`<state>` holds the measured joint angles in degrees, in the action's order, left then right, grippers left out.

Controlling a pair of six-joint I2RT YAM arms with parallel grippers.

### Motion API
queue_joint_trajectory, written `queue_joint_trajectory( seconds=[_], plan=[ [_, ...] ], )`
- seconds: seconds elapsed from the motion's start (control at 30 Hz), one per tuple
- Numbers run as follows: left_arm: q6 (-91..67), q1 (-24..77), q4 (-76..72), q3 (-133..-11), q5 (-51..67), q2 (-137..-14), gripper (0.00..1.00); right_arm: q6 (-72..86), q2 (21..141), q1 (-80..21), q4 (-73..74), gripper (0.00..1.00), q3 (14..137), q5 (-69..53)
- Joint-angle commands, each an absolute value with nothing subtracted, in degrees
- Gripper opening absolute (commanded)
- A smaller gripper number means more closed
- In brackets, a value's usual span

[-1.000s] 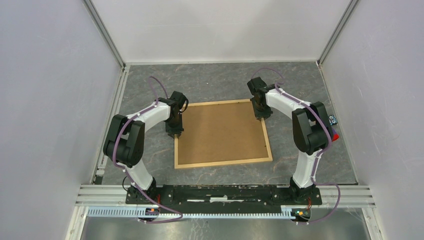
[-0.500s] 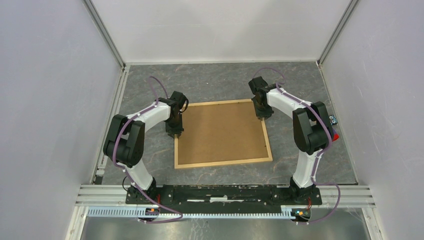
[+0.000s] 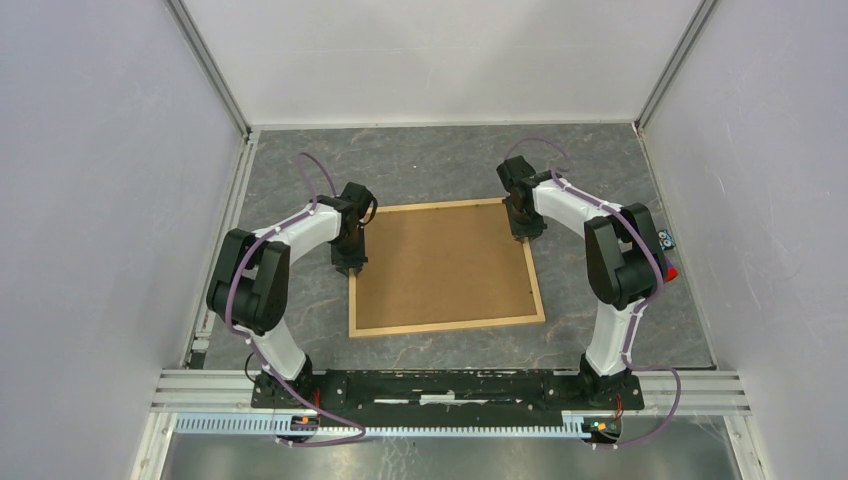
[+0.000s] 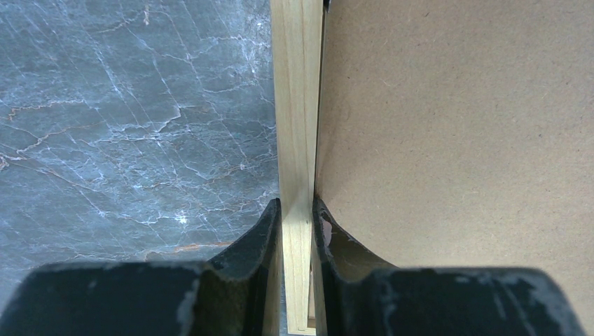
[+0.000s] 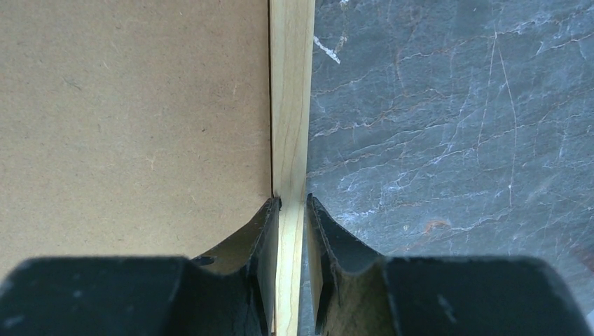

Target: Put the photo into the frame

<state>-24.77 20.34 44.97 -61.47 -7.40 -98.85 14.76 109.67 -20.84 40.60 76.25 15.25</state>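
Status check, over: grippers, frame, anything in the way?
Both shut: left gripper, right gripper, on frame side strips. Brown board fills frame; photo not visible. Nothing blocking.

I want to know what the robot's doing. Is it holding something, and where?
Yes, the frame: the left gripper pinches its left side strip, the right gripper its right side strip.

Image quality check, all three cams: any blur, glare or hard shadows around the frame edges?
Top external: even soft light, no glare, the frame sharp, shadows faint. Left wrist: wood grain and backing board crisp; the left gripper dark and slightly soft near the lens. Right wrist: table veining crisp, no glare; the right gripper likewise dark.
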Motion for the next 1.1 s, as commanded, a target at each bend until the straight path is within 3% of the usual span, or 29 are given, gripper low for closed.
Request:
queue_joint_trajectory(
  seconds=[0.0,1.07],
  plan=[
    [-27.07,21.7,45.88,-58.84,-4.33,-101.31,0.02,14.8,110.37,-20.04,39.78,0.27,74.98,16.61],
    [-25.58,22.39,45.96,-58.78,-5.37,-102.5,0.02,10.81,122.95,-15.64,38.81,0.27,77.32,11.71]
  ],
)
